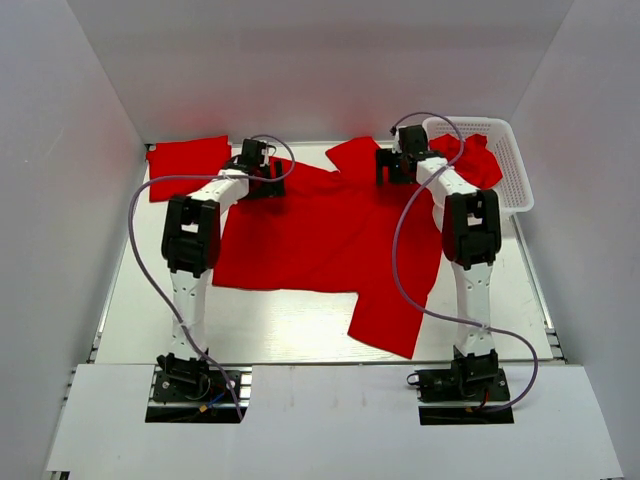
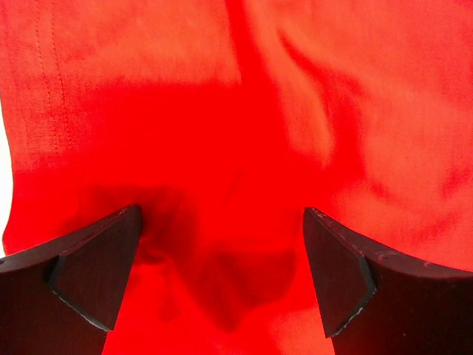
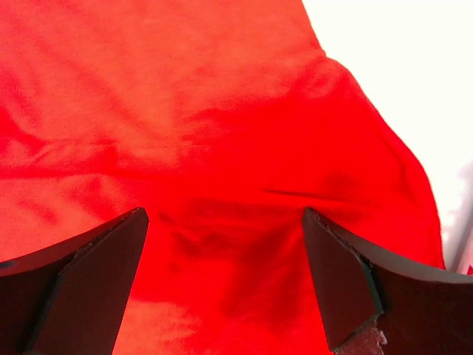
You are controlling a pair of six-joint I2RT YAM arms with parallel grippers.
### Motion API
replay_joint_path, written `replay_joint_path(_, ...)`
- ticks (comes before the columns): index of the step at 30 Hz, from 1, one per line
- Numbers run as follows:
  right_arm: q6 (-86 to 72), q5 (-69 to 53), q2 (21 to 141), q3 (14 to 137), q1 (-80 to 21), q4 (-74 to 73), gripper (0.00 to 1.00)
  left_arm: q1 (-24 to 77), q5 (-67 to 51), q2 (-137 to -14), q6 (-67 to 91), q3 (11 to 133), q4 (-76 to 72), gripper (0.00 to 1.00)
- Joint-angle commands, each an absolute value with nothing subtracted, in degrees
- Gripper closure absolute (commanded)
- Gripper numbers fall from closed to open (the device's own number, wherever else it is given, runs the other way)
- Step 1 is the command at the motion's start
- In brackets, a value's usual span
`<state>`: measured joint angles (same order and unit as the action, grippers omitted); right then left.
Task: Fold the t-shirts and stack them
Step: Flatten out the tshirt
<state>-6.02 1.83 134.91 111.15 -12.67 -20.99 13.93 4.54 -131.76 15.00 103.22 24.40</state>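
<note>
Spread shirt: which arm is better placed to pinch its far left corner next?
Left. The left gripper hangs open over that corner of the spread shirt; the right gripper, also open, is over its far right side.

So the big spread t-shirt (image 1: 320, 235) lies across the middle of the table (image 1: 280, 325). A second t-shirt (image 1: 188, 160) sits behind it at the far left. The basket (image 1: 515, 165) is at the far right with a third t-shirt (image 1: 475, 158) in it. The left gripper (image 1: 262, 178) hangs over the spread one's far-left part, the right gripper (image 1: 390, 170) over its far-right part.
</note>
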Motion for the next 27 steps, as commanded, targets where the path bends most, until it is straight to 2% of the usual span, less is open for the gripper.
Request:
replay_joint_path(1, 2.1, -4.29, 127.65, 111.71, -13.1, -20.83, 0.1, 13.97, 0.43, -123.15, 13.62, 98.28, 28.48, 0.0)
replay_joint_path(7, 5.09, -7.56, 117.61, 101.52, -13.97, -17.23, 0.1, 13.45, 1.75, -107.78, 15.89, 83.19, 25.66, 0.0)
replay_joint_path(12, 3.09, -3.7, 107.09, 86.87, -15.9, -15.39, 0.1, 12.93, 10.69, -92.24, 22.4, 69.8, 28.28, 0.0)
replay_joint_path(17, -5.96, -2.64, 95.57, 73.5, -17.31, -8.89, 0.1, 11.52, 15.91, -85.09, 30.93, 59.34, 33.57, 0.0)
replay_joint_path(21, -14.13, -1.77, 86.76, 55.77, -17.84, -2.91, 0.1, 9.4, 15.82, -80.08, 36.03, 48.46, 34.1, 0.0)
replay_joint_path(27, -18.19, -0.26, 77.88, 45.8, -17.84, -0.53, 0.1, 5.98, 13.45, -75.94, 39.63, 40.88, 29.62, 0.0)
